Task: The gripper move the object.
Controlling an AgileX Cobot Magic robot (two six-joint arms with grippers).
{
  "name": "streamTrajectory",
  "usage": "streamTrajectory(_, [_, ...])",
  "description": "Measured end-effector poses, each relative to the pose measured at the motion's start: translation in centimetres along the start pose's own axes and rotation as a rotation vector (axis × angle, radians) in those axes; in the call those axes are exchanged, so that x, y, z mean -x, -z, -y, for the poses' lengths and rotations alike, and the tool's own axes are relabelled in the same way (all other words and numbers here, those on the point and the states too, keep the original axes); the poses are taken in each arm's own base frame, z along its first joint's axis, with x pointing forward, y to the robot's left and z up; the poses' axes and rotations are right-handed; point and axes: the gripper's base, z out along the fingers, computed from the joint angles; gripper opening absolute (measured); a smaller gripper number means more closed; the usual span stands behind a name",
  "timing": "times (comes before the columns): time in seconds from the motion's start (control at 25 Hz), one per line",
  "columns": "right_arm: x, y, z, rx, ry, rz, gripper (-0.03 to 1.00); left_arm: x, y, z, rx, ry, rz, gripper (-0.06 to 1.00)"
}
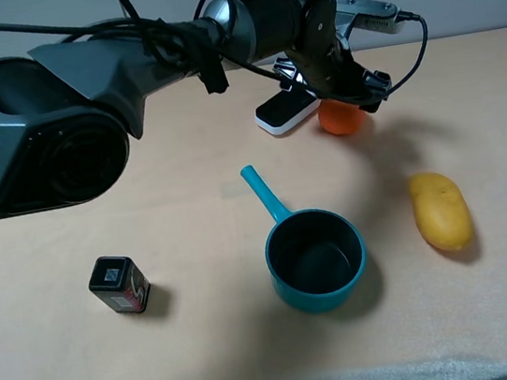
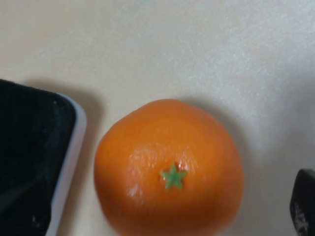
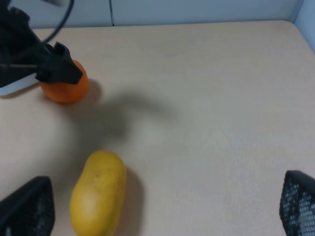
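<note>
The orange mandarin [image 1: 342, 118] lies on the table at the back, right of centre. My left gripper [image 1: 354, 93] reaches across and hangs just above it, open. In the left wrist view the mandarin [image 2: 167, 167] with its green stem star fills the middle, and one dark fingertip [image 2: 305, 209] stands apart from it at the edge. The other finger shows dark against the black device at the lower left. The right wrist view shows the mandarin [image 3: 64, 87] partly under the left gripper [image 3: 56, 66]. My right gripper [image 3: 162, 211] is open and empty above the table.
A white-rimmed black device [image 1: 285, 110] lies right beside the mandarin. A teal saucepan [image 1: 316, 262] stands in the middle front. A long yellow fruit [image 1: 441, 211] lies at the right. A small black can [image 1: 119, 284] stands at the front left.
</note>
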Motion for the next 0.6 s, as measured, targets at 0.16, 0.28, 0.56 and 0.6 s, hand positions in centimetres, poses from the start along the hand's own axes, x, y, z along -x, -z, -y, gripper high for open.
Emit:
streamTrajectory(0.16, [0.0,0.0,0.0,0.0,0.0,0.0,0.69,1.0,2.0,-0.1,0.017,0.0,-0.062,0.99])
streamTrajectory(0.28, [0.0,0.0,0.0,0.0,0.0,0.0,0.69,1.5,3.9,-0.2,0.024,-0.018,-0.118,0.99])
streamTrajectory(0.56, [0.0,0.0,0.0,0.0,0.0,0.0,0.69,2.8,8.4,-1.0,0.02,-0.004,-0.232,0.99])
streamTrajectory(0.6, [0.0,0.0,0.0,0.0,0.0,0.0,0.69,3.0,9.1,-1.1,0.017,-0.003,-0.25,0.99])
